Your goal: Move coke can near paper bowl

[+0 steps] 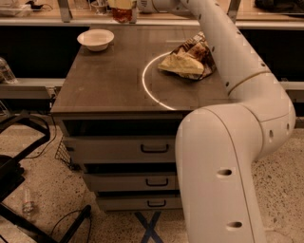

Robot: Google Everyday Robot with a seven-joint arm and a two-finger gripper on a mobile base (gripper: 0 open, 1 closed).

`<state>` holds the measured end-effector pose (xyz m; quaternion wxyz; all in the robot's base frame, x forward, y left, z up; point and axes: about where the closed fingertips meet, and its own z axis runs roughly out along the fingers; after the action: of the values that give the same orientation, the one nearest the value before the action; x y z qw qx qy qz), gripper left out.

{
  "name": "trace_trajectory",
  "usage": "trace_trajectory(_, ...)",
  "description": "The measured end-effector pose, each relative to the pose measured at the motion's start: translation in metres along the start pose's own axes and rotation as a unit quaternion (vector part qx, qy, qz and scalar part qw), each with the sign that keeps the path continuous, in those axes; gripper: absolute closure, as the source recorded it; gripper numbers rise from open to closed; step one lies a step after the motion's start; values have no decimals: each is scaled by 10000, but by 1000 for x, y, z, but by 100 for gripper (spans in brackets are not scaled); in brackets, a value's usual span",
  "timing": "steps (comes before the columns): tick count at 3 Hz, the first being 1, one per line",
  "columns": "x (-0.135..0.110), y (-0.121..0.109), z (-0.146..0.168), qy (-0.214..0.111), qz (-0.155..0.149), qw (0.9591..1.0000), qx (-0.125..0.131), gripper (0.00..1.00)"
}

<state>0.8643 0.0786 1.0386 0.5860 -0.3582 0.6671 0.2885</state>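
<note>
The paper bowl (96,39) is off-white and sits at the far left corner of the cabinet top (109,80). My gripper (122,6) is at the top edge of the view, above the far edge of the cabinet, just right of the bowl. It is shut on the coke can (122,13), whose red lower part shows below the fingers. The can hangs in the air, its top out of view.
A brown and yellow chip bag (187,59) lies on the right of the cabinet top, on a white ring mark (145,83). My white arm (228,142) fills the right foreground. Drawers (128,149) face front. A black stand (19,190) is at lower left.
</note>
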Motion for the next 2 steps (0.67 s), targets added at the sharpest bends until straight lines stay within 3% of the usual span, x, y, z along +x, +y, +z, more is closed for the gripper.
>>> trace_trajectory(1,0,0,0,0,0,10000,-1,100)
trace_trajectory(2,14,-25,11,208,5,9986,485,100)
